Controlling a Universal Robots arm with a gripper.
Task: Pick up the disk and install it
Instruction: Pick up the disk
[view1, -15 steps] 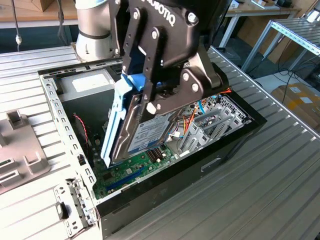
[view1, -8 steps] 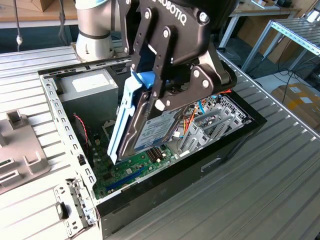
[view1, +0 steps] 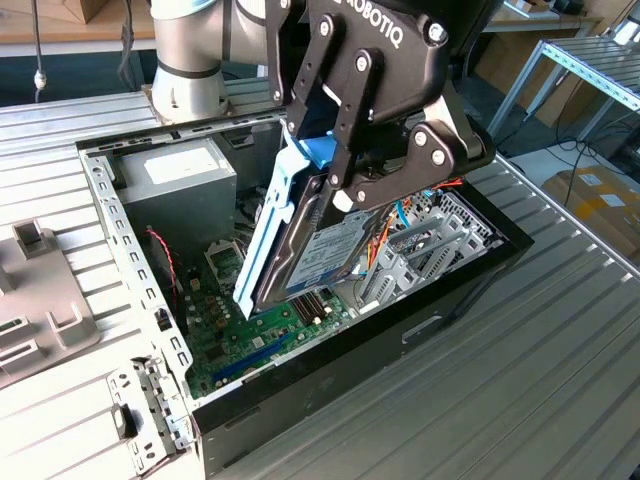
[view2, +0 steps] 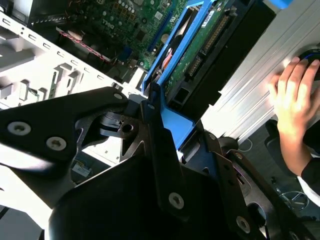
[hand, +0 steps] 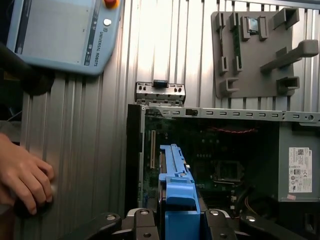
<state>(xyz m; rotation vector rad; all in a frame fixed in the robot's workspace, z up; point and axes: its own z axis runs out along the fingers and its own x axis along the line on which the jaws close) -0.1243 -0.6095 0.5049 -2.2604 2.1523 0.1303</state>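
Observation:
My black gripper (view1: 372, 188) is shut on the disk (view1: 305, 255), a dark grey drive in light-blue carrier rails. The disk hangs tilted, its lower end pointing down over the green motherboard (view1: 262, 335) of the open computer case (view1: 400, 330). It is in the air, beside the metal drive cage (view1: 432, 240). In the first wrist view the blue carrier (hand: 175, 182) reaches out from between the fingers (hand: 142, 225) above the case interior. The second wrist view shows the disk's circuit side (view2: 207, 47) and blue rail (view2: 172, 75) clamped by the gripper (view2: 175, 131).
A power supply (view1: 180, 180) fills the case's far corner. A grey fixture plate (hand: 255, 50) and a small metal bracket (hand: 160, 91) lie on the ribbed table beside the case. A person's hand (hand: 22, 175) rests on the table near a teach pendant (hand: 60, 35).

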